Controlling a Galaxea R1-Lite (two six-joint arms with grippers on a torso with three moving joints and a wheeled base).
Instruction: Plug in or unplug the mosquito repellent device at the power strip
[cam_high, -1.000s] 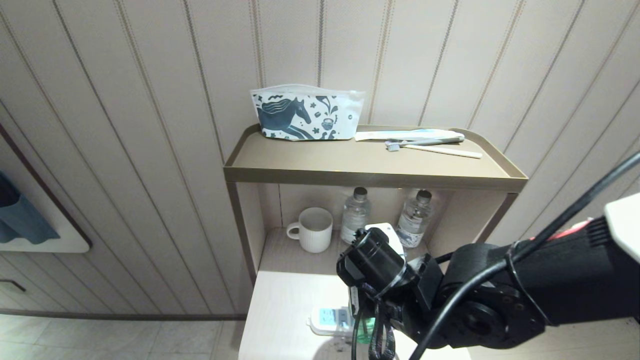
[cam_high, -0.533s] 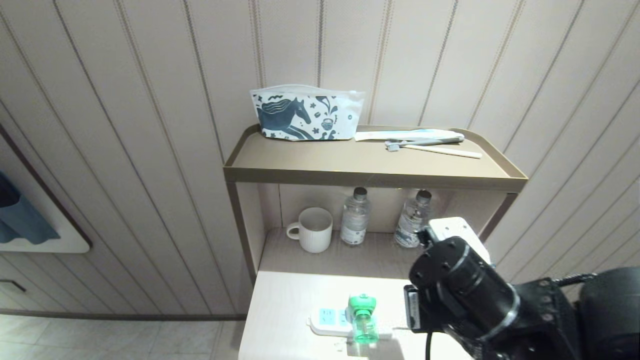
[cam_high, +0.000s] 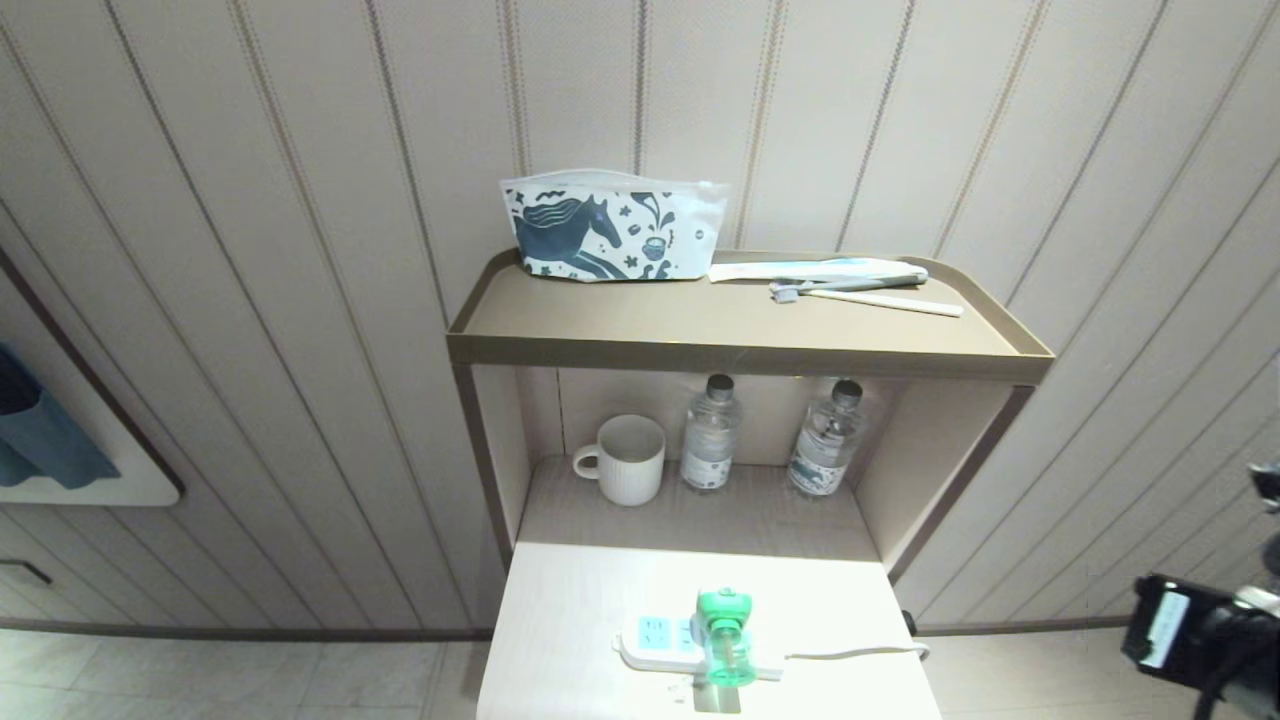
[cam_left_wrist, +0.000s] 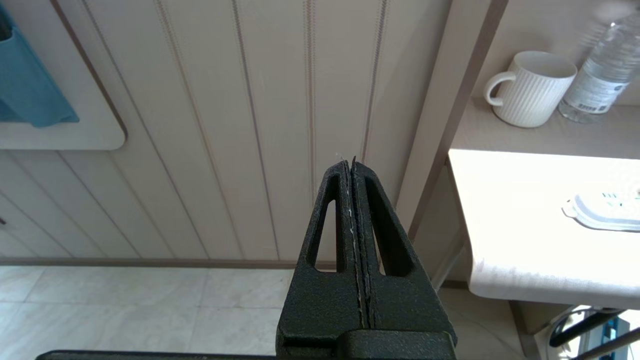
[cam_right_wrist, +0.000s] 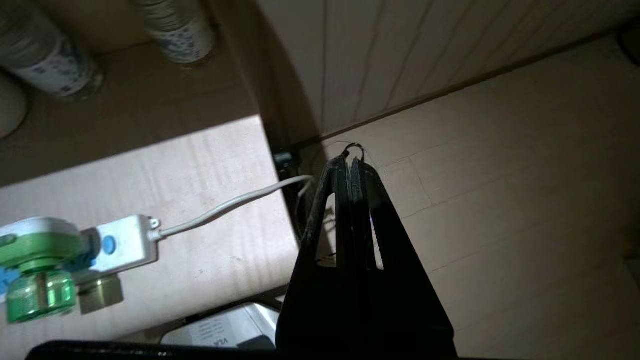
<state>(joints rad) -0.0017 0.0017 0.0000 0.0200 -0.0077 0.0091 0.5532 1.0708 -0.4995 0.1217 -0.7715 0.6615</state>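
Note:
The mosquito repellent device (cam_high: 726, 634), green-topped with a translucent green bottle, stands plugged into the white power strip (cam_high: 660, 642) near the front of the pale table (cam_high: 570, 610). The right wrist view shows the device (cam_right_wrist: 40, 272) on the strip (cam_right_wrist: 125, 242) too. My right gripper (cam_right_wrist: 350, 159) is shut and empty, off the table's right side above the floor; only part of that arm (cam_high: 1200, 640) shows at the head view's lower right edge. My left gripper (cam_left_wrist: 349, 162) is shut, parked left of the table, facing the wall.
A white mug (cam_high: 625, 460) and two clear water bottles (cam_high: 710, 432) (cam_high: 828, 438) stand in the niche behind the strip. On the brown shelf (cam_high: 740, 340) above lie a horse-print pouch (cam_high: 610, 225) and toothbrushes (cam_high: 865, 290). The strip's thin cord (cam_high: 860, 655) runs off the table's right edge.
My right arm has pulled away from over the power strip to the right and up, almost out of the head view. The device now stands uncovered, plugged into the strip.

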